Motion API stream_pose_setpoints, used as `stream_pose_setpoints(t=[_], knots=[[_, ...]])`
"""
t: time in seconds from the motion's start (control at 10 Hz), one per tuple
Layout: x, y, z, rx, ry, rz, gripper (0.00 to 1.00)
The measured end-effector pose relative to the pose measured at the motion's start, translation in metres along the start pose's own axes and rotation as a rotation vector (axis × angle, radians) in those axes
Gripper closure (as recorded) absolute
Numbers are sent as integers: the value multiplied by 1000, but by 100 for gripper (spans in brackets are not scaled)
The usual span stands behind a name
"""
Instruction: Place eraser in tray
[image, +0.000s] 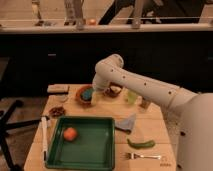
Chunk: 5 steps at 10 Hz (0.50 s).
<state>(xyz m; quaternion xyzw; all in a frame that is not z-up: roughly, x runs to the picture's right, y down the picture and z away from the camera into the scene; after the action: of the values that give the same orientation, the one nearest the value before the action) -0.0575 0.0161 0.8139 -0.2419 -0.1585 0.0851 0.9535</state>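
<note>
Tray (95, 146) near, tool (95, 99) beyond it, eraser (57, 89) farthest.
The green tray lies at 7 o'clock on the table (150, 127). The tool hangs spread wide and empty by a bowl (79, 95) at 11. The eraser rests at 10, outside the tray.

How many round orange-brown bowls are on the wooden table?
2. One round orange-brown bowl, holding a teal-green block, stands behind the shallow green plastic tray, the gripper hanging at its right edge. The other bowl is just right, partly behind the arm, which may hide more.
</note>
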Motion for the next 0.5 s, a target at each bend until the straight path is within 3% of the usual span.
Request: stream_pose_setpoints(t=[0.5], knots=[[-49, -28, 34, -16, -33, -19, 20]])
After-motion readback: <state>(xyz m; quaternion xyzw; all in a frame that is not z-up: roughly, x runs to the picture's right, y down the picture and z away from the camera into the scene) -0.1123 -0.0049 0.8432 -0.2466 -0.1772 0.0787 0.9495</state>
